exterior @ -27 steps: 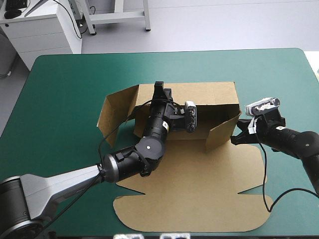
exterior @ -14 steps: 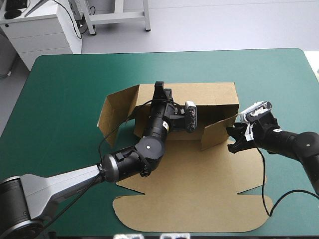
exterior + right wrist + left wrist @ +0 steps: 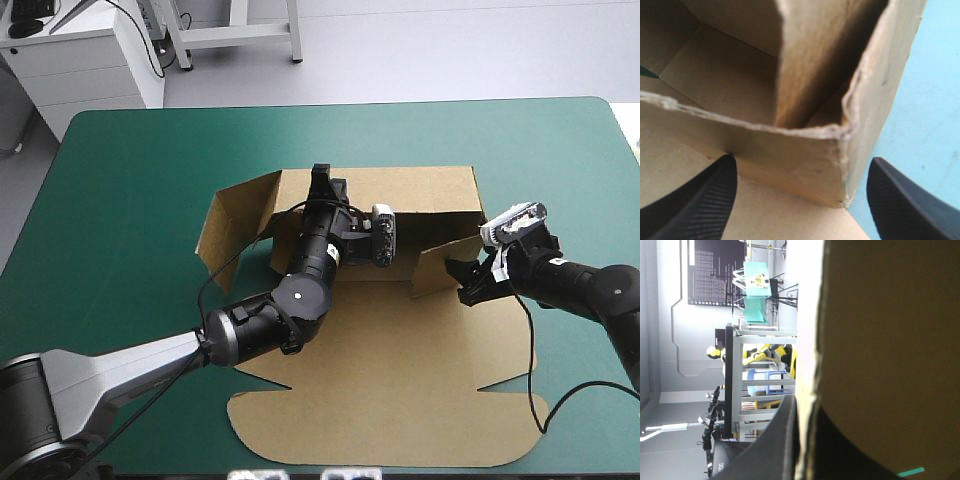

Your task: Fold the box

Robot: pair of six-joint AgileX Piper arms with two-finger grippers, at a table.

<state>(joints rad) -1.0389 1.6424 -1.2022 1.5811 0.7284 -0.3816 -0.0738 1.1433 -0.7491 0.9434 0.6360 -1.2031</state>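
Box [image 3: 400, 370] — brown, mid-table on the teal-green cover [image 3: 130, 150], near panel flat, walls raised beyond | right gripper [image 3: 463, 283]: fingers spread wide, the right wall's folded corner between them, nothing clamped | left gripper [image 3: 322, 183]: black fingers pinched on the far wall's top edge — board between them

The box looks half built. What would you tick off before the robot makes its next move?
1. Left gripper clamped on the top edge of the back wall: ok.
2. Right gripper open, its fingers either side of the corner of the right flap: ok.
3. Left flap tucked in: not ok, it stands splayed outward.
4. Is the right flap square to the back wall: cannot tell.
5. Lid panel flat on the teal-green cover: ok.
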